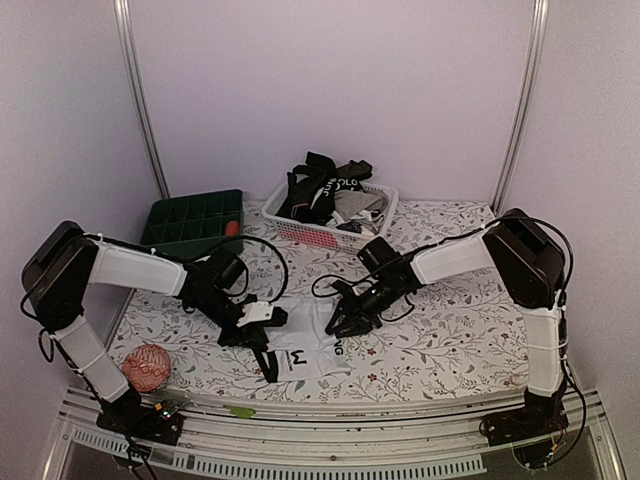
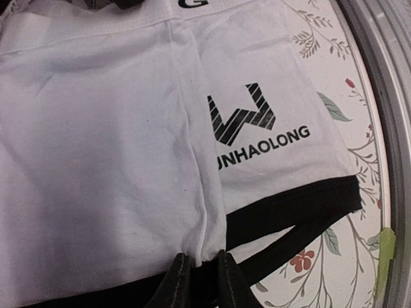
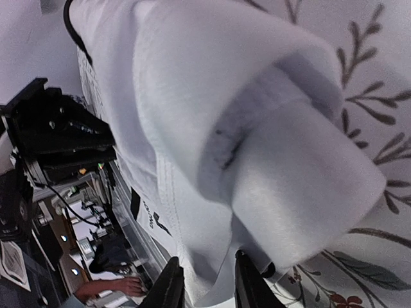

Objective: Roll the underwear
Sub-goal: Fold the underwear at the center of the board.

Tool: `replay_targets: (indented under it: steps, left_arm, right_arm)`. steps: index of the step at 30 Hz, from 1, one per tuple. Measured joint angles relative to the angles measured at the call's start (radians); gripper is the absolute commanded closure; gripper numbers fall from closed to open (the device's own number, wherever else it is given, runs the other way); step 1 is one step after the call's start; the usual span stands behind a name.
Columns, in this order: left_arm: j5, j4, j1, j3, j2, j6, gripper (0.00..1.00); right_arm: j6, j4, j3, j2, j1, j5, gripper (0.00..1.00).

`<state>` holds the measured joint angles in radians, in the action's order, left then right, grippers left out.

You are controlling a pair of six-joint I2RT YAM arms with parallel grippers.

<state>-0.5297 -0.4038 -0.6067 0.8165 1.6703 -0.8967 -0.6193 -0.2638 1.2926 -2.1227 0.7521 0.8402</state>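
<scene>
A white underwear with black leg trim (image 1: 303, 352) lies on the flowered table near the front edge. My left gripper (image 1: 258, 322) is at its left side. In the left wrist view the gripper (image 2: 202, 280) is closing on a fold of the white cloth (image 2: 115, 128) next to the black band. My right gripper (image 1: 343, 322) is at its right side. In the right wrist view the gripper (image 3: 207, 287) is closing on white cloth between its fingers, and the cloth (image 3: 212, 96) is partly rolled into a thick tube. More black, white and grey underwear (image 1: 325, 188) is piled in the basket.
A white lattice basket (image 1: 296, 231) stands at the back middle. A green compartment tray (image 1: 195, 222) is at the back left. A red yarn ball (image 1: 147, 367) lies front left. The metal front rail (image 1: 330, 425) runs just below the underwear.
</scene>
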Motion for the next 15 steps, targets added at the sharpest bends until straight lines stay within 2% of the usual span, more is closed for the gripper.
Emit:
replay_targets:
  steps: [2,3,6,15]
  left_arm:
    - [0.0,0.0,0.0,0.0,0.0,-0.001,0.91]
    - [0.0,0.001,0.0,0.0,0.0,0.001,0.94]
    - [0.002,0.003,-0.001,0.0,-0.001,0.003,1.0]
    - [0.0,-0.009,-0.002,-0.014,-0.111,0.003,1.0]
  right_arm:
    - [-0.012,-0.003,0.007,-0.01,0.0,0.002,0.97]
    - [-0.008,-0.004,0.009,-0.011,0.0,0.001,1.0]
    - [-0.016,-0.005,0.01,-0.01,0.0,0.004,1.0]
    - [-0.01,-0.024,-0.009,0.034,0.0,0.001,1.0]
